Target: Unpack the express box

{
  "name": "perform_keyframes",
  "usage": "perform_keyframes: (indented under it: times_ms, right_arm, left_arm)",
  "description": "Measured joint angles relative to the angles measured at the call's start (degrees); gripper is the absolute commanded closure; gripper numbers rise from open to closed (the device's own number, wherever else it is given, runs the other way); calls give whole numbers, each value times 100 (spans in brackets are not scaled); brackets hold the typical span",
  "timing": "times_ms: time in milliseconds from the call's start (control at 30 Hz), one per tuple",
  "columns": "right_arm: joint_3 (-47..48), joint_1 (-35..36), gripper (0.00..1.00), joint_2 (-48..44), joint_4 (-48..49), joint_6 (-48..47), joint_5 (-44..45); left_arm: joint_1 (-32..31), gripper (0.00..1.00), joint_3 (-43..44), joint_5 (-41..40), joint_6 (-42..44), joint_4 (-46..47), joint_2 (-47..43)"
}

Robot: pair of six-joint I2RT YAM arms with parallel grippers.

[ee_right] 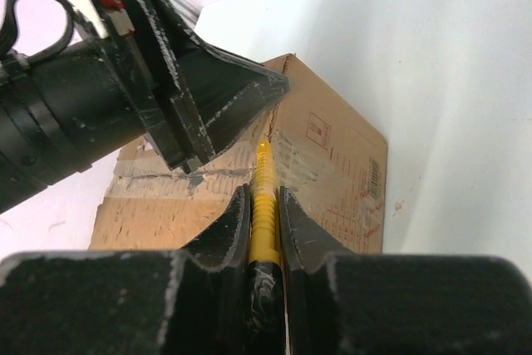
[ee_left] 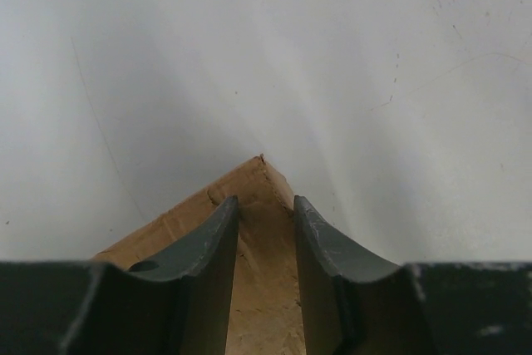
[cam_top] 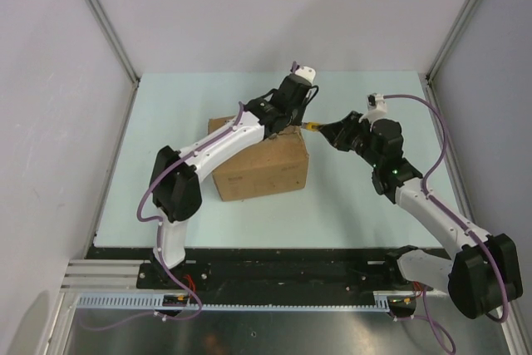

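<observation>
The express box (cam_top: 262,168), a brown carton with its flaps shut, sits mid-table. My left gripper (cam_top: 287,129) is down on its far right corner. In the left wrist view its fingers stand a little apart (ee_left: 266,201) over the bare cardboard corner (ee_left: 253,176) with nothing between them. My right gripper (cam_top: 328,132) is shut on a yellow ribbed cutter (cam_top: 311,126). In the right wrist view the cutter (ee_right: 264,168) sticks out past the fingers (ee_right: 264,193), its tip over the box top (ee_right: 332,155) near the taped seam (ee_right: 166,176), just below the left gripper (ee_right: 241,101).
The pale green table (cam_top: 366,197) is enclosed by grey walls with metal posts at the back corners (cam_top: 108,31). A printed barcode (ee_right: 374,176) is on the box near its right edge. The arm bases are at the near edge (cam_top: 274,276).
</observation>
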Motion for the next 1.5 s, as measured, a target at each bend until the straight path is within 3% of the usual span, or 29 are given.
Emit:
perform_keyframes:
  times_ms: [1500]
  right_arm:
    - [-15,31,100,302,435,103,184]
  left_arm:
    - [138,64,-46,385,-422,-52,-81]
